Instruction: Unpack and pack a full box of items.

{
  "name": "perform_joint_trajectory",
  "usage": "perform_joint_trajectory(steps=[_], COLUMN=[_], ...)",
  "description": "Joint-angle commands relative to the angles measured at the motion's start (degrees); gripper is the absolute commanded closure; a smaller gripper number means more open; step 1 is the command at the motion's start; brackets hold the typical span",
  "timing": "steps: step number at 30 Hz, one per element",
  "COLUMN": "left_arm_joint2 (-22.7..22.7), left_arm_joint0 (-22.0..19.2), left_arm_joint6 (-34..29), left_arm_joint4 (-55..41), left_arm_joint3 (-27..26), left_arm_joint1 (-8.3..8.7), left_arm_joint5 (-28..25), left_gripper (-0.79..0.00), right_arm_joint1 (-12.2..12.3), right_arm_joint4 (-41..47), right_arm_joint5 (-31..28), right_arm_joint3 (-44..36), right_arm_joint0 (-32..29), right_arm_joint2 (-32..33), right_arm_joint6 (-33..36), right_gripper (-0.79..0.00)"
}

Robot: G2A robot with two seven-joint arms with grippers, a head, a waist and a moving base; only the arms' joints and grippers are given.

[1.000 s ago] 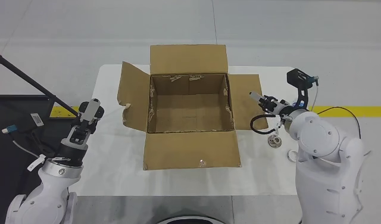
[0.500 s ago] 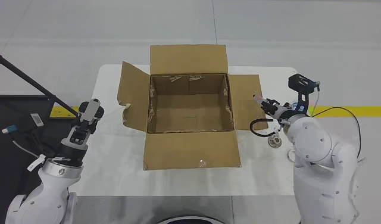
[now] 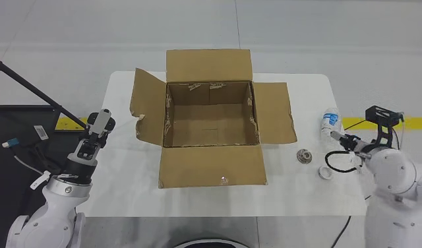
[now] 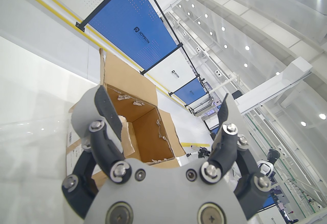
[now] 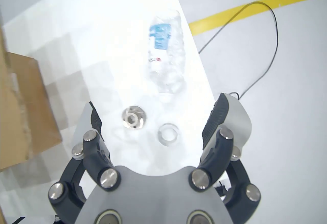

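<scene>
The brown cardboard box (image 3: 210, 124) stands open in the middle of the white table (image 3: 132, 182), all four flaps folded out and its floor bare, so I judge the packing half lies ahead. Its walls are matte corrugated board with ragged shreds of torn tape along the inner rim. The flap on my right side slopes out toward the items and could snag a finger if I come in low. Between that flap and the table's right edge lie three things. A clear plastic bottle (image 5: 167, 54) with a blue label lies on its side just beside the edge. There is also a silvery metal disc (image 5: 133, 117), round with what may be a raised hub, though glare makes that hard to read. Near it but apart sits a small white ring (image 5: 167, 134). The bottle worries me most: thin, crinkled, slick and round, it may squirm out of a pinch or roll off the edge if nudged. The disc and ring sit low and flat, so my pads could skate over them on the smooth top. My right gripper (image 5: 157, 107) hangs over that end of the table, fingers spread, holding nothing. My left gripper (image 4: 162, 99) waits beside the table's left edge, also spread and empty, facing the box.
</scene>
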Motion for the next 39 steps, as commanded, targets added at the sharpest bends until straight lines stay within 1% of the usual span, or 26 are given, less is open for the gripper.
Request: perform_joint_trajectory(steps=[1,5,9,12,13,14,16,17,19,22,24,27,29,32,33,36,39], left_arm_joint2=[0.0,0.0,0.0,0.0,0.0,0.0,0.0,0.0,0.0,0.0,0.0,0.0,0.0,0.0,0.0,0.0,0.0], left_arm_joint0=[0.0,0.0,0.0,0.0,0.0,0.0,0.0,0.0,0.0,0.0,0.0,0.0,0.0,0.0,0.0,0.0,0.0], left_arm_joint6=[0.0,0.0,0.0,0.0,0.0,0.0,0.0,0.0,0.0,0.0,0.0,0.0,0.0,0.0,0.0,0.0,0.0], left_arm_joint4=[0.0,0.0,0.0,0.0,0.0,0.0,0.0,0.0,0.0,0.0,0.0,0.0,0.0,0.0,0.0,0.0,0.0], left_arm_joint3=[0.0,0.0,0.0,0.0,0.0,0.0,0.0,0.0,0.0,0.0,0.0,0.0,0.0,0.0,0.0,0.0,0.0], left_arm_joint1=[0.0,0.0,0.0,0.0,0.0,0.0,0.0,0.0,0.0,0.0,0.0,0.0,0.0,0.0,0.0,0.0,0.0], left_arm_joint5=[0.0,0.0,0.0,0.0,0.0,0.0,0.0,0.0,0.0,0.0,0.0,0.0,0.0,0.0,0.0,0.0,0.0], left_gripper=[-0.785,-0.785,-0.785,-0.785,-0.785,-0.785,-0.785,-0.785,-0.785,-0.785,-0.785,-0.785,-0.785,-0.785,-0.785,-0.785,-0.785], right_arm_joint1=[0.6,1.7,2.45,2.86,2.97,3.08,3.26,3.33,3.47,3.65,3.71,3.77,3.83,3.96,4.0,4.13,4.29], right_arm_joint4=[1.45,4.83,6.18,5.57,5.32,4.73,3.75,3.3,2.85,2.03,1.5,0.97,0.78,0.31,0.16,-0.68,-1.69], right_arm_joint5=[-4.6,-11.16,-14.82,-16.29,-16.49,-16.71,-16.05,-15.87,-16.01,-15.77,-15.18,-14.15,-13.45,-13.05,-12.88,-12.36,-11.91], right_arm_joint3=[3.05,7.29,8.97,9.26,9.39,9.58,10.03,10.13,10.07,9.74,9.54,9.6,9.71,9.84,9.84,9.98,10.34], right_arm_joint0=[0.81,1.26,0.82,0.07,-0.12,-0.37,-0.51,-0.55,-0.98,-1.72,-2.27,-2.8,-2.97,-3.02,-3.0,-2.95,-2.77], right_arm_joint2=[2.36,5.68,6.22,5.24,4.82,4.31,3.4,2.82,1.75,0.32,-0.82,-2.53,-3.41,-4.67,-5.11,-6.36,-7.26], right_arm_joint6=[2.54,7.85,9.74,9.69,9.74,9.74,9.67,9.51,9.35,9.03,8.69,8.05,7.76,7.62,7.56,7.35,7.15], right_gripper=[-0.785,-0.785,-0.785,-0.714,-0.665,-0.643,-0.65,-0.591,-0.52,-0.496,-0.505,-0.459,-0.453,-0.391,-0.382,-0.314,-0.305])
